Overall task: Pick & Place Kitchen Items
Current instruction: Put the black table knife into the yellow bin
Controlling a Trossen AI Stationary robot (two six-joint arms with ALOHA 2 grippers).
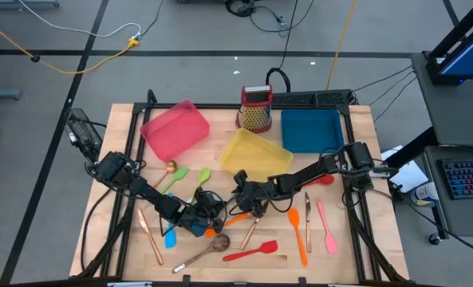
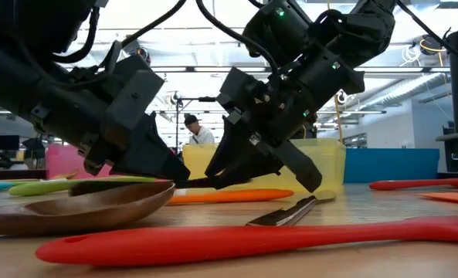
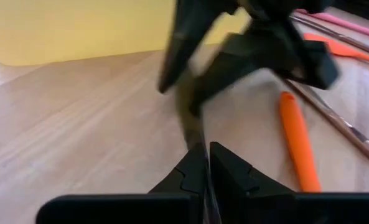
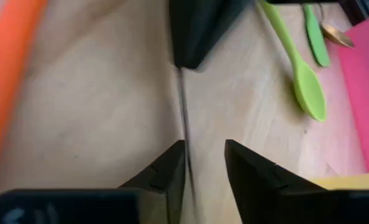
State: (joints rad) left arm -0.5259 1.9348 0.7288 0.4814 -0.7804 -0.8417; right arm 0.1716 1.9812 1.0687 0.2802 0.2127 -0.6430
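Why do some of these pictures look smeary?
In the left wrist view the right claw is blurred, as if moving, while the orange spatula is fairly sharp. In the right wrist view the orange utensil at the edge is smeared. In the low view the ceiling lights glare white and the red spatula up close is soft.

The wooden table (image 1: 124,127) carries three rectangular trays along its far side: a pink tray (image 1: 175,129), a yellow tray (image 1: 254,154) and a blue tray (image 1: 311,129). A red-topped metal box grater (image 1: 256,109) stands upright between the pink and blue trays. In the low view, a person (image 2: 195,133) is in the room beyond the table.
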